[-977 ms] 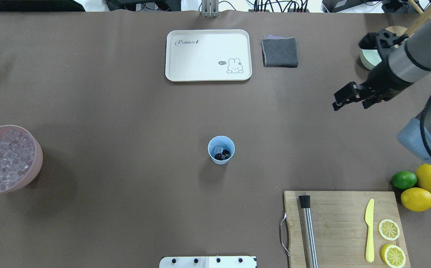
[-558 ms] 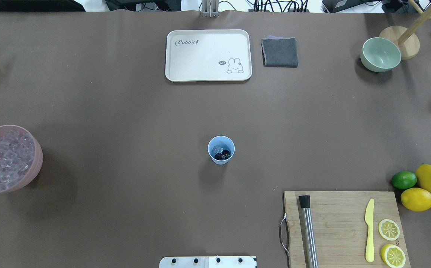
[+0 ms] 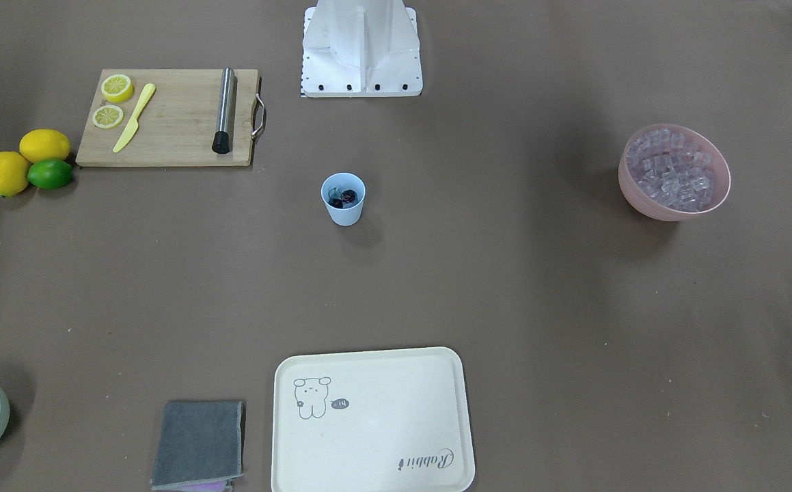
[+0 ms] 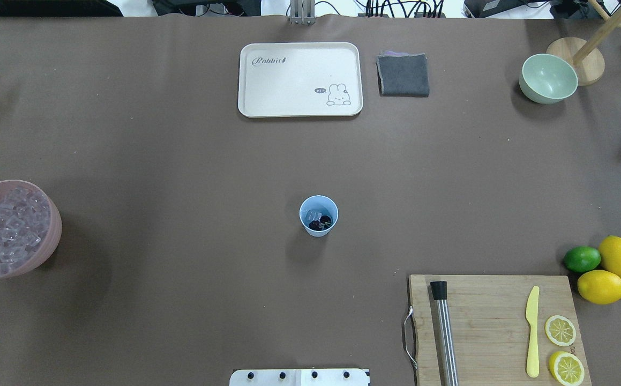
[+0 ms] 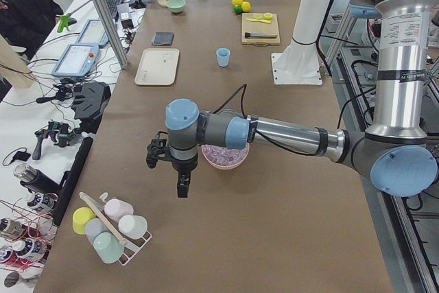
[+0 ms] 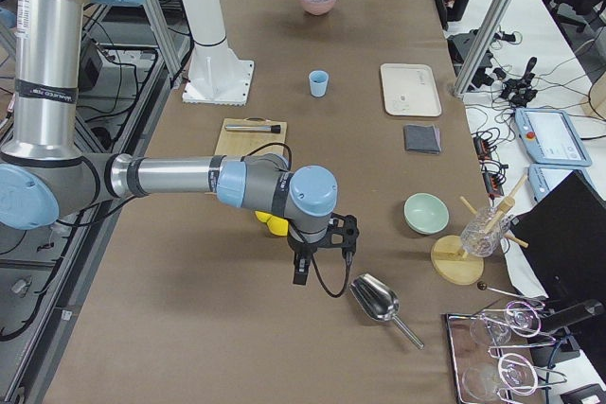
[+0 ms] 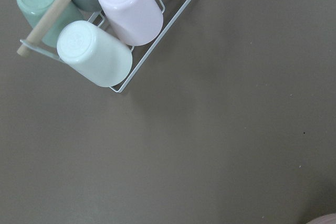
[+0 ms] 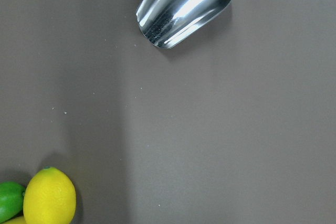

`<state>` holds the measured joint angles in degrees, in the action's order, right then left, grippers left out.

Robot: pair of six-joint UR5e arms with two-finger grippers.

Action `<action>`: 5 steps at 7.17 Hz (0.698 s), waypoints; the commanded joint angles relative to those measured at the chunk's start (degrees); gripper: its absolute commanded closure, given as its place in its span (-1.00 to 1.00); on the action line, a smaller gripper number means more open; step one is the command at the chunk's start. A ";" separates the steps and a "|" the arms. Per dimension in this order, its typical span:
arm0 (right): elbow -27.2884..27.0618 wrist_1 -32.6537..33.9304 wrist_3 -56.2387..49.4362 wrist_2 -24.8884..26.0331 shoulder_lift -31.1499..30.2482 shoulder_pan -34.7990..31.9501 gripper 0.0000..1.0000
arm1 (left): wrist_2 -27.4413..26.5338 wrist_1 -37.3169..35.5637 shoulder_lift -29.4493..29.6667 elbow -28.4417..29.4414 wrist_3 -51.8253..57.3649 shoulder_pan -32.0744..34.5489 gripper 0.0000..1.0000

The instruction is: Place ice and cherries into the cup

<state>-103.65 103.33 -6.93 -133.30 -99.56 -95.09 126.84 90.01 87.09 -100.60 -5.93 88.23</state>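
Overhead and front-facing cameras look steeply down from opposite sides, sharing the cup (image 4: 318,203).

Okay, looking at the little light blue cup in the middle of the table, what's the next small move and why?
Probably none, just stop: the small light blue plastic cup already holds the dark red cherries and what looks like clear ice. The left gripper hangs by the pink bowl, the right gripper by the metal scoop, both far from the cup.
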 commanded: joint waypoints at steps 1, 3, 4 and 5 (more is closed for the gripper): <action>0.21 0.21 -0.63 0.32 -0.54 -1.51 -1.00 | 0.08 2.54 -1.92 -0.03 0.04 0.01 -0.96; 0.21 0.29 -0.28 0.24 -0.37 -1.51 -1.00 | 0.08 3.15 -2.88 0.41 0.12 1.67 -0.96; 0.29 0.29 0.07 0.32 -0.11 -1.51 -1.00 | 0.17 3.07 -2.98 0.06 0.12 2.72 -0.96; 0.29 0.29 0.08 0.32 -0.10 -1.51 -1.00 | 0.08 3.07 -2.89 0.23 0.12 3.17 -0.96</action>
<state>-103.39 103.62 -7.01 -133.01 -99.78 -96.58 126.94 93.06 84.27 -100.39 -5.81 90.53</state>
